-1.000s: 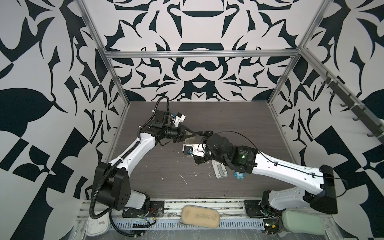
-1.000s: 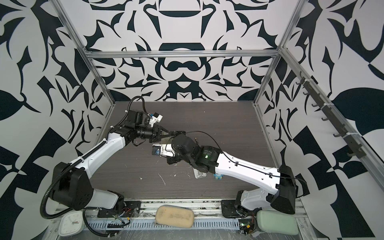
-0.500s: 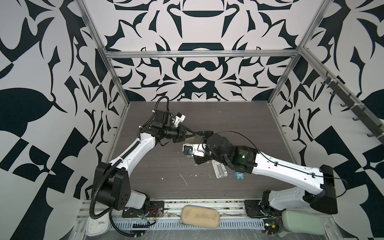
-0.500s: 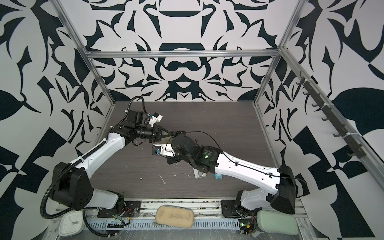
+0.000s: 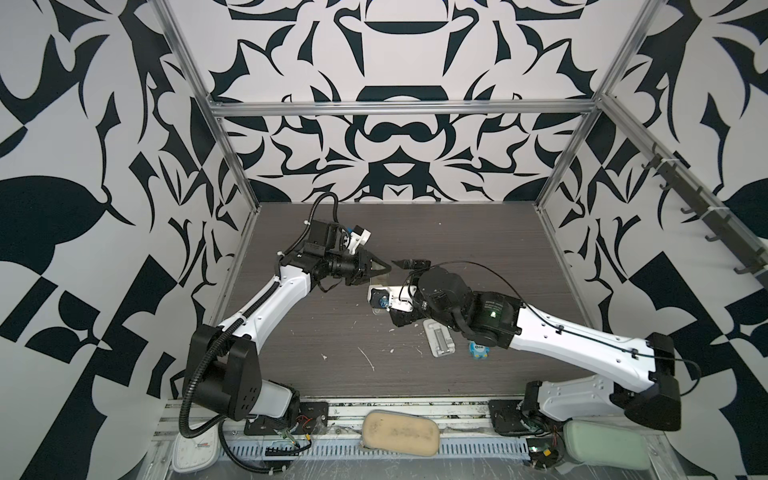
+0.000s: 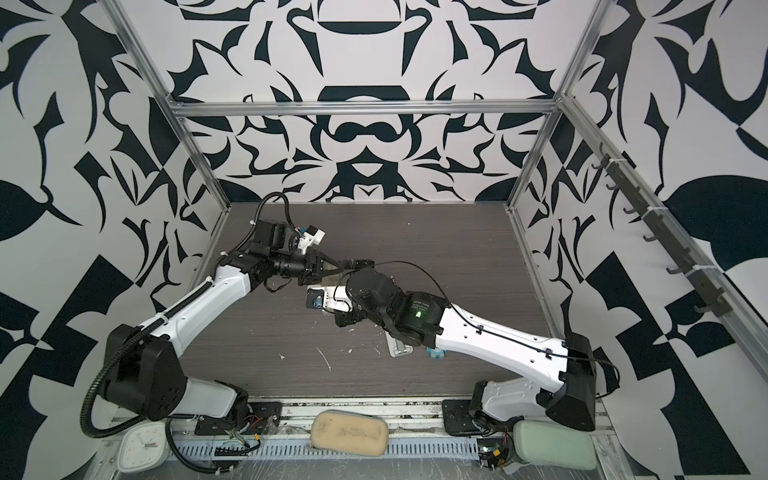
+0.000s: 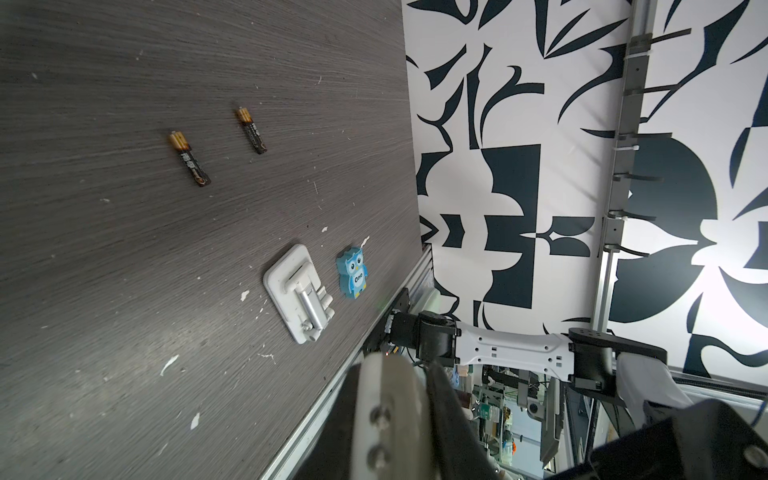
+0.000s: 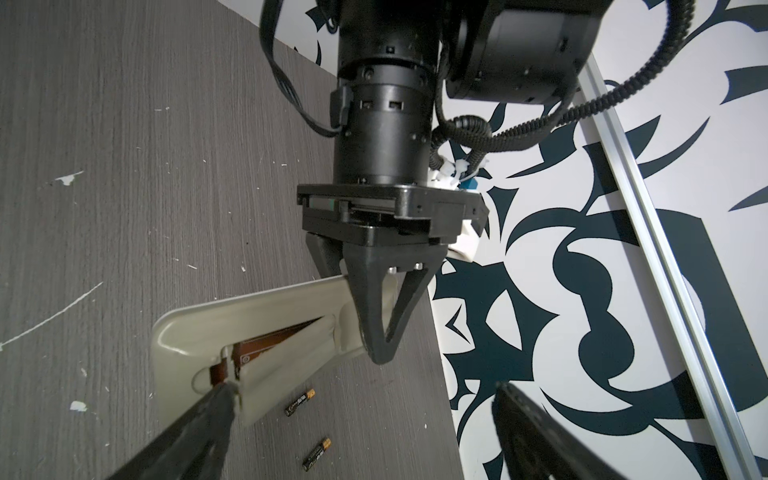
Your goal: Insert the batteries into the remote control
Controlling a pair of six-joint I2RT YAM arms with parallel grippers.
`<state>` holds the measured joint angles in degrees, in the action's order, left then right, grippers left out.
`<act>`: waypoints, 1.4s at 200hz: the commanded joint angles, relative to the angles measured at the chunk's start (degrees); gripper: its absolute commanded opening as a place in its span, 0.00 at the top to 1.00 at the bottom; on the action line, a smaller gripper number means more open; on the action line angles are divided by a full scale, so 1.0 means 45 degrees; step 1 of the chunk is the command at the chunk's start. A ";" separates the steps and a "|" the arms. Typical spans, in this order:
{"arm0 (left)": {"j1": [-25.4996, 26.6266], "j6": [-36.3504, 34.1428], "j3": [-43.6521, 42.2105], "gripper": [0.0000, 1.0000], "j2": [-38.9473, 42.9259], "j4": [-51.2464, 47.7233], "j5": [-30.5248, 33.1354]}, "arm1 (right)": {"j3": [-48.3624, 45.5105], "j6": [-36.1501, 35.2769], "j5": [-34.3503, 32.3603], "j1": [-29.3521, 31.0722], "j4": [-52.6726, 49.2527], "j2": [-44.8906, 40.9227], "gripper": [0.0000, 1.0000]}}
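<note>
The remote control (image 8: 253, 311), greyish back up, hangs above the table with my left gripper (image 8: 365, 332) shut on one end. Its battery cover (image 8: 282, 365) is lifted at an angle and brown inside parts show beneath it. My right gripper (image 8: 363, 388) stands wide open at the remote's other end, with one fingertip (image 8: 224, 392) against the cover's edge. Two batteries (image 8: 300, 403) (image 8: 316, 454) lie loose on the table below; the left wrist view shows them side by side (image 7: 189, 160) (image 7: 251, 131). In both top views the grippers (image 5: 376, 268) (image 6: 355, 263) meet mid-table.
A white ribbed stand (image 7: 297, 293) and a blue owl figure (image 7: 352, 272) sit near the table's front right, partly under the right arm in a top view, stand (image 5: 439, 340), owl (image 5: 478, 348). White flecks dot the dark wood table (image 5: 332, 324). Patterned walls enclose three sides.
</note>
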<state>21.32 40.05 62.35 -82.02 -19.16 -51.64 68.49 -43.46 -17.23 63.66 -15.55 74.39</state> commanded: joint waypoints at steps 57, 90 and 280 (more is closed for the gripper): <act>0.0145 -0.0130 -0.0095 1.00 0.0275 -0.0835 -0.0990 | 0.0151 0.0182 -0.0878 -0.0242 0.1151 -0.0086 0.00; 0.0096 -0.0151 -0.0085 1.00 0.0296 -0.0812 -0.0903 | 0.0171 0.0236 -0.0724 -0.0245 0.1026 -0.0047 0.00; -0.0087 -0.0069 -0.0242 1.00 0.0344 -0.0569 -0.0821 | 0.0269 0.0706 0.0313 -0.0223 0.0209 0.0105 0.00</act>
<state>20.86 40.07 62.24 -81.93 -19.79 -52.62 68.49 -41.52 -14.79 63.40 -16.10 75.31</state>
